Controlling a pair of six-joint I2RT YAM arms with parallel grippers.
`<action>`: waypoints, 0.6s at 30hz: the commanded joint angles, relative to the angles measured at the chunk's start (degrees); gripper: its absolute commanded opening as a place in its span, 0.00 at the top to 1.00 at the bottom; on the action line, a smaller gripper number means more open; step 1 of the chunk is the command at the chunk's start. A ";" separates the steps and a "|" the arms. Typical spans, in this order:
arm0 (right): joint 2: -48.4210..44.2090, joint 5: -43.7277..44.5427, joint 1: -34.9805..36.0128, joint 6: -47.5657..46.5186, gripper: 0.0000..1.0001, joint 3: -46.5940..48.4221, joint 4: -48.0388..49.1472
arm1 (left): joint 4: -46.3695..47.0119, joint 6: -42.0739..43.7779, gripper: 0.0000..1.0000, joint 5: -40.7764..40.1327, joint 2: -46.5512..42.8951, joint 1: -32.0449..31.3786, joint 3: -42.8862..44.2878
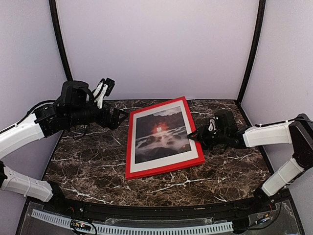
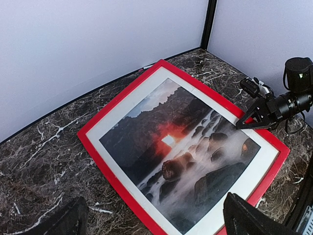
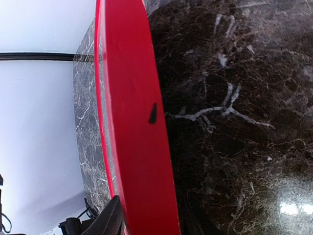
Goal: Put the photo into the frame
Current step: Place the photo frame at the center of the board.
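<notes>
The frame is tilted face up, its right side raised off the table, bright red, with the photo inside it behind a white mat border. The photo shows a red glow, rocks and misty water. My right gripper is at the frame's right rail, its jaws set on either side of the rail. In the right wrist view the red rail runs between the fingers. My left gripper hovers open and empty by the frame's left far corner. The left wrist view shows the frame, the photo and my right gripper.
The dark marble table is closed in by pale walls with black corner posts. A black rim runs along the near edge.
</notes>
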 commanded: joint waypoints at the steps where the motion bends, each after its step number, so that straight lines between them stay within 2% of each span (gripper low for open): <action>1: 1.60 -0.58 -0.27 2.77 0.59 -3.14 11.09 | 1.21 -0.50 0.01 0.95 -1.26 0.27 -1.28; 12: 5.63 -0.95 -0.26 2.47 0.56 -9.72 15.76 | 1.13 -0.62 0.01 -0.09 -1.58 0.27 -4.17; 15: 4.19 0.88 -0.26 -0.40 0.53 -9.51 11.68 | 0.87 -1.75 0.01 -0.80 -1.64 0.30 -5.20; 18: 1.37 5.39 -0.26 -5.58 0.44 -7.28 3.07 | 0.45 -3.66 0.01 -2.05 -1.81 0.27 -6.14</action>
